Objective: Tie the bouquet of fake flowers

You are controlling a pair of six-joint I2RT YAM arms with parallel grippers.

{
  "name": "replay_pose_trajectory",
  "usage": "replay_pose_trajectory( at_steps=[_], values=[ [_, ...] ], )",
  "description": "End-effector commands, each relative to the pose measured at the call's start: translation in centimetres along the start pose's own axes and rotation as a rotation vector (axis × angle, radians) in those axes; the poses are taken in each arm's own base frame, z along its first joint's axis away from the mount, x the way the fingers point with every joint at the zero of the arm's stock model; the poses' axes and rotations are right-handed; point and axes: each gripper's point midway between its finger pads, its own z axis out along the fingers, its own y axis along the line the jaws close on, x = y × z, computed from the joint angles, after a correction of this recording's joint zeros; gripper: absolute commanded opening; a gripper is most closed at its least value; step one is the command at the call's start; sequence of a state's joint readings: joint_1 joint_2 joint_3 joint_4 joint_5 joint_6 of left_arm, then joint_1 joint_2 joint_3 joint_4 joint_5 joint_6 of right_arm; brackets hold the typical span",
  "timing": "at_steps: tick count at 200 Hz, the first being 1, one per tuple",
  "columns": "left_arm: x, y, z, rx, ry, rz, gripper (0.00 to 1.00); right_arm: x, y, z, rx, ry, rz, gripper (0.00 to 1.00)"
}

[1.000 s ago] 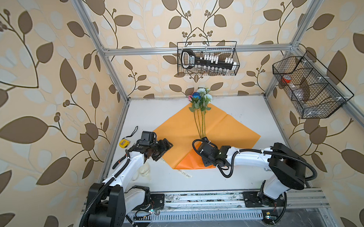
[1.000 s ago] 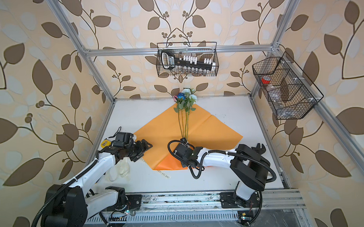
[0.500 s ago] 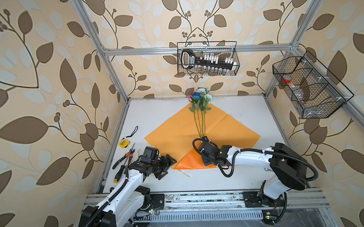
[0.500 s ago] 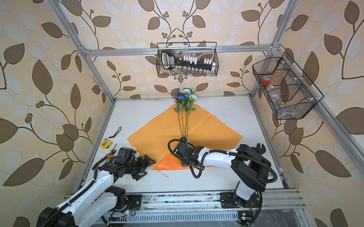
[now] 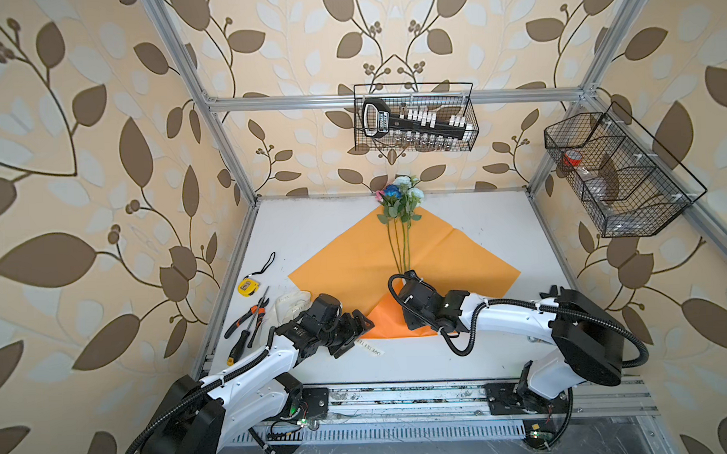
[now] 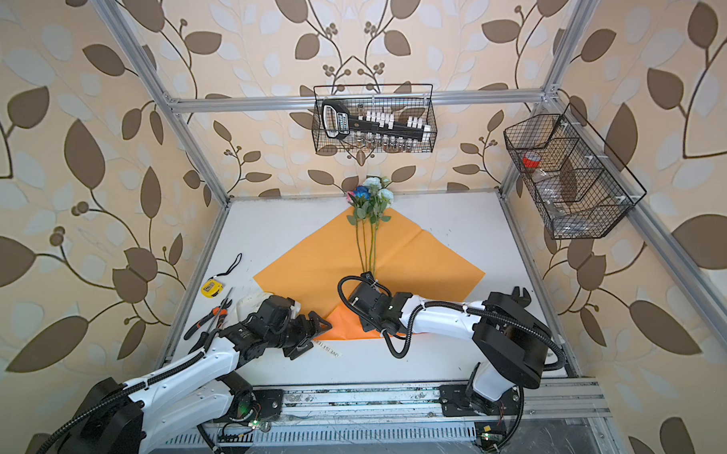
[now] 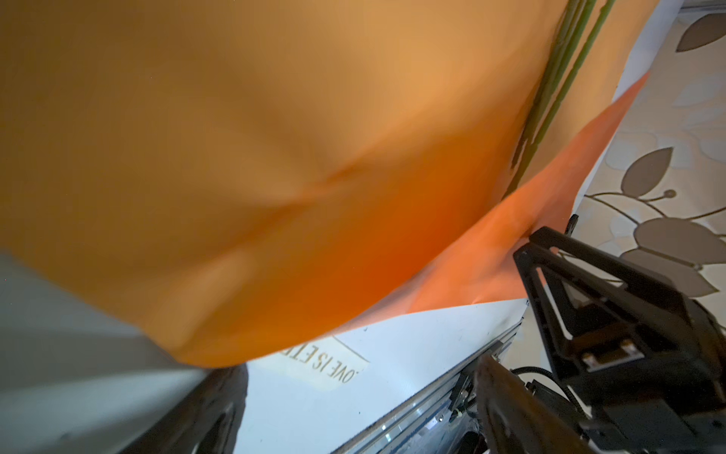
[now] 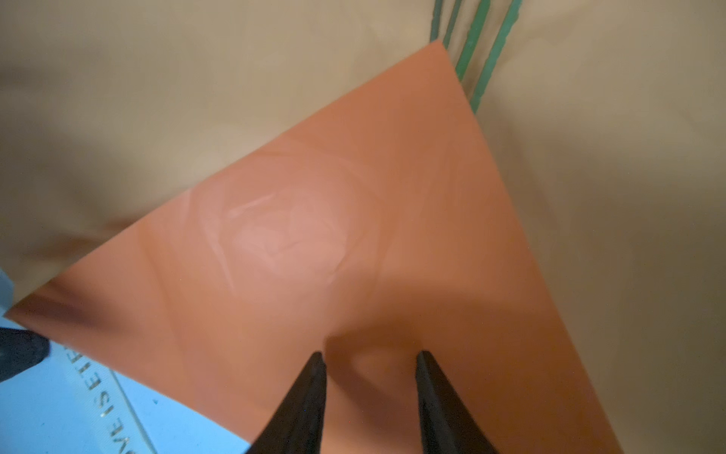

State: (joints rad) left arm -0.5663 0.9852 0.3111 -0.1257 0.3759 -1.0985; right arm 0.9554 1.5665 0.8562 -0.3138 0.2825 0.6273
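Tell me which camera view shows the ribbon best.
The left wrist view: the ribbon is close and its dark letters are readable, though the paper covers part. The right wrist view shows the ribbon faintly at the frame's edge. In both top views it is tiny.

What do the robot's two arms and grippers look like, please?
The left arm and right arm have white shells with black joints and black ribbed cables running alongside. The left gripper and right gripper are black, with hollow triangular frames tapering to pointed fingers.
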Motion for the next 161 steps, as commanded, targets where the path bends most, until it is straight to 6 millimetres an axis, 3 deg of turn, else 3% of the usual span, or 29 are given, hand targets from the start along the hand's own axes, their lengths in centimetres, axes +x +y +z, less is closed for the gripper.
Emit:
replay_pose_trajectory(
  at_steps=[1,79,105,133,161],
  values=[
    [-1.8,-1.2,0.3,0.041,-0.108,0.026,0.91,0.5,-0.6,0.1,0.001,0.011,0.012,0.4],
    [-2.9,-3.4,0.3,0.057,-0.177,0.123,0.93,0.3,-1.6,1.0,-0.006,0.024,0.046,0.4],
    [-3.3,-4.2,0.2,0.061,-0.196,0.16,0.94,-0.3,-0.6,0.7,-0.067,0.008,0.009,0.4],
    [-3.4,-3.3,0.6,0.007,-0.198,0.146,0.98,-0.5,0.2,-0.2,-0.128,-0.013,-0.04,0.39],
    [-4.2,-2.4,0.5,-0.049,-0.24,0.125,0.99,0.3,-0.4,0.1,-0.103,0.015,-0.022,0.37]
  ],
)
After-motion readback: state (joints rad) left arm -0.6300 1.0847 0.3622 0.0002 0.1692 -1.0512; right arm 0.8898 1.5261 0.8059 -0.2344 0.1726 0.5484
